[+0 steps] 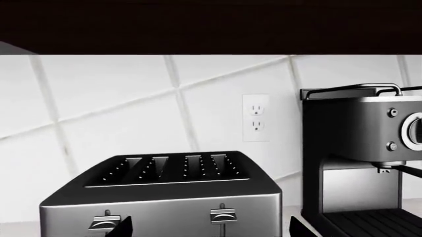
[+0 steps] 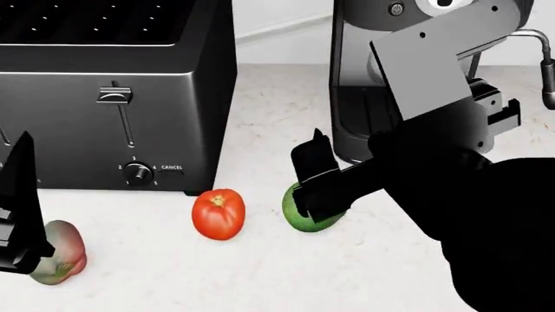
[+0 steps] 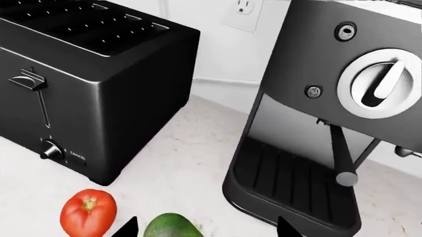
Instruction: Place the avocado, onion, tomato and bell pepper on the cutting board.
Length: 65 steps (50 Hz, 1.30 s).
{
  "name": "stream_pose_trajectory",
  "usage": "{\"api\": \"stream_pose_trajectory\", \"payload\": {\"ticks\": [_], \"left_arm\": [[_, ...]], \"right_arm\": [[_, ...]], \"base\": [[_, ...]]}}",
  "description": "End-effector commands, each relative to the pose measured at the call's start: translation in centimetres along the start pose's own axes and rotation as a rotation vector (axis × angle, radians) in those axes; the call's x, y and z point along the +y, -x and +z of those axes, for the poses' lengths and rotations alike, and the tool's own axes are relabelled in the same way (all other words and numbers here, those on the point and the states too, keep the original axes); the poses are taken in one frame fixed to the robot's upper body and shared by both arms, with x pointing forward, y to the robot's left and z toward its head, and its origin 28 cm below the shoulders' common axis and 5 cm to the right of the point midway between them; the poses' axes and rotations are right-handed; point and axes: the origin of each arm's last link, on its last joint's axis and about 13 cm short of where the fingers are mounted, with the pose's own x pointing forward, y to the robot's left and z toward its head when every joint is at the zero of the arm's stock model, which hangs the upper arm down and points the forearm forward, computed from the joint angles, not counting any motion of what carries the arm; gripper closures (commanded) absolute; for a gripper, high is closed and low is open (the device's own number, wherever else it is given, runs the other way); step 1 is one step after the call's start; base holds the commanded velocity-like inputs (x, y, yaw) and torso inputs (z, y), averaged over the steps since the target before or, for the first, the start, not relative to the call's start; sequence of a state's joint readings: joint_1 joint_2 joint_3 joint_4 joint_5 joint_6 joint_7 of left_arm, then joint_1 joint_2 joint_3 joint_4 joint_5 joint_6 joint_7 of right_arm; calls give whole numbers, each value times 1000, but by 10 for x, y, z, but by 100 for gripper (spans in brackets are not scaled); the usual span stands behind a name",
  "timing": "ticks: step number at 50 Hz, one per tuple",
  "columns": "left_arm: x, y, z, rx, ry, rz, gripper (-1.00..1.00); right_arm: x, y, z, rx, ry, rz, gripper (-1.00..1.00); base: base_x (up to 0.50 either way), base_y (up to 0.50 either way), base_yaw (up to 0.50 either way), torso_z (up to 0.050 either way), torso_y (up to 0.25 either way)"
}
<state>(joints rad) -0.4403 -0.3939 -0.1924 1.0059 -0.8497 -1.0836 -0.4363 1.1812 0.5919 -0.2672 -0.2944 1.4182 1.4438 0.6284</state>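
Observation:
The green avocado (image 2: 305, 220) lies on the counter in front of the espresso machine, and the red tomato (image 2: 218, 214) stands just left of it. My right gripper (image 3: 206, 230) is open just above the avocado (image 3: 173, 226), which sits between the fingertips, nearer one of them. One right finger (image 2: 316, 174) hides part of the avocado in the head view. The bell pepper (image 2: 59, 255) lies at the near left, partly behind a left finger (image 2: 19, 208). My left gripper (image 1: 211, 229) is open and holds nothing, facing the toaster. The onion and the cutting board are out of view.
A black four-slot toaster (image 2: 113, 91) stands at the back left and a black espresso machine (image 2: 407, 78) at the back right, with a gap of pale counter (image 2: 277, 110) between them. A tiled wall with an outlet (image 1: 255, 117) rises behind.

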Motion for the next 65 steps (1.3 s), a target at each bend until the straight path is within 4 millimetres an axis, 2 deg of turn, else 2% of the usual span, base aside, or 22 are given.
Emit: {"api": "stream_pose_trajectory", "payload": {"ticks": [1, 18, 29, 49, 65], "left_arm": [[1, 2, 1, -5, 14, 11, -100], [1, 10, 2, 7, 12, 18, -100], [1, 10, 2, 10, 10, 18, -100], [-1, 11, 5, 6, 14, 18, -100], [-2, 12, 7, 10, 19, 16, -100]], "right_arm": [[0, -22, -5, 21, 42, 62, -100], [1, -42, -16, 53, 72, 87, -100], [3, -55, -29, 92, 83, 107, -100], [9, -80, -40, 117, 114, 136, -100], [15, -92, -53, 139, 111, 157, -100]], "base": [[0, 0, 0, 0, 0], [0, 0, 0, 0, 0], [0, 0, 0, 0, 0], [0, 0, 0, 0, 0], [0, 0, 0, 0, 0]]}}
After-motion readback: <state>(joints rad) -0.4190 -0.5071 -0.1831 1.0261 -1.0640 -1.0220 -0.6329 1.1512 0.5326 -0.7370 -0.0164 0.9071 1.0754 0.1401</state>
